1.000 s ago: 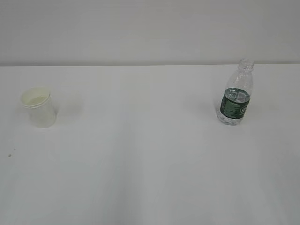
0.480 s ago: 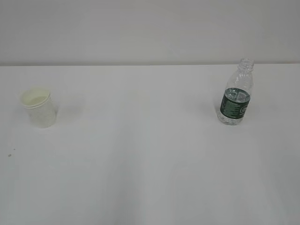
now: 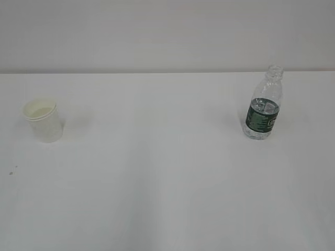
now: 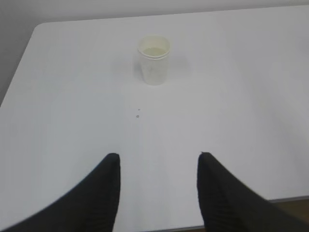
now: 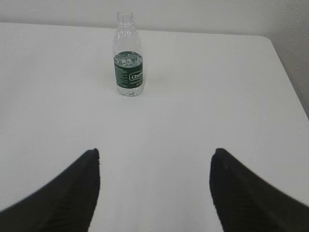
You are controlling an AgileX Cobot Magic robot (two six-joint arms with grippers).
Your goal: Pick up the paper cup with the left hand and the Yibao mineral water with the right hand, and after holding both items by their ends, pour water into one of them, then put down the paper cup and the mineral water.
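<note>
Nothing has shifted over the last second: the paper cup (image 3: 44,121) stands well left of the Yibao mineral water (image 3: 263,104) on the surface (image 3: 167,178). Our left end effector (image 4: 158,162) and right end effector (image 5: 154,157) hang released and empty, so neither pickup has begun.

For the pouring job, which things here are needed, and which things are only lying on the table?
Needed for the job:
- paper cup, upright, on the left
- water bottle, upright, no cap, on the right
- left gripper, open, nothing in it
- right gripper, open, nothing in it

Only lying about:
- small dark specks on the table, in front of the cup
</note>
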